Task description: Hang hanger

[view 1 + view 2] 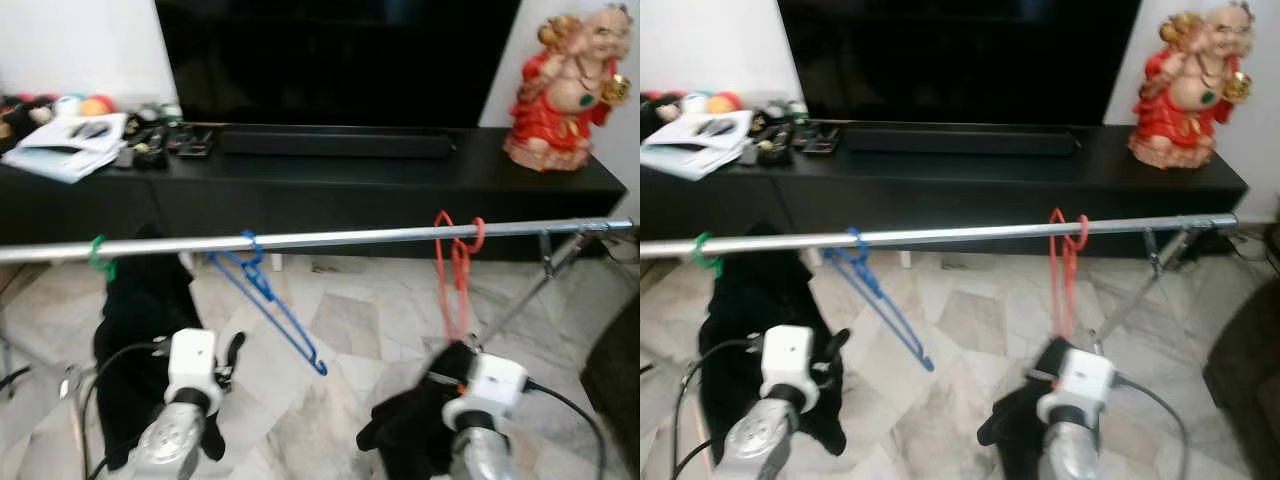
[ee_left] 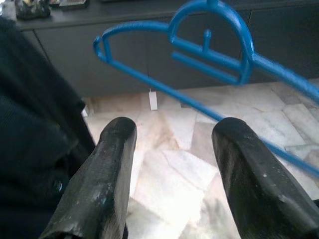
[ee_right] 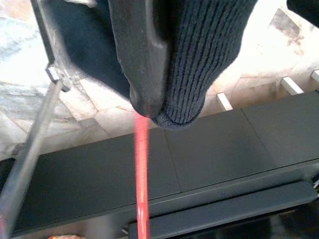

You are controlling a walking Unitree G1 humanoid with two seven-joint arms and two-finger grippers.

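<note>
Three hangers hung on one rail (image 1: 330,239): one green (image 1: 98,258), one blue (image 1: 268,300), one red (image 1: 457,275). Two dark garments (image 1: 140,330) showed. One statue (image 1: 562,85) and one soundbar (image 1: 335,142) sat on the cabinet (image 1: 400,180).

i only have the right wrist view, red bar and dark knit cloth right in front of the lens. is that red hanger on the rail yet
Observer: Yes, the red hanger has its hook over the silver rail, towards the rail's right end.
Operator: what is the other arm doing
Observer: The left tool is open, close to the blue hanger and not touching it.
Operator: anything else on the rail
Observer: A green hook near the left end carries a black garment.
</note>
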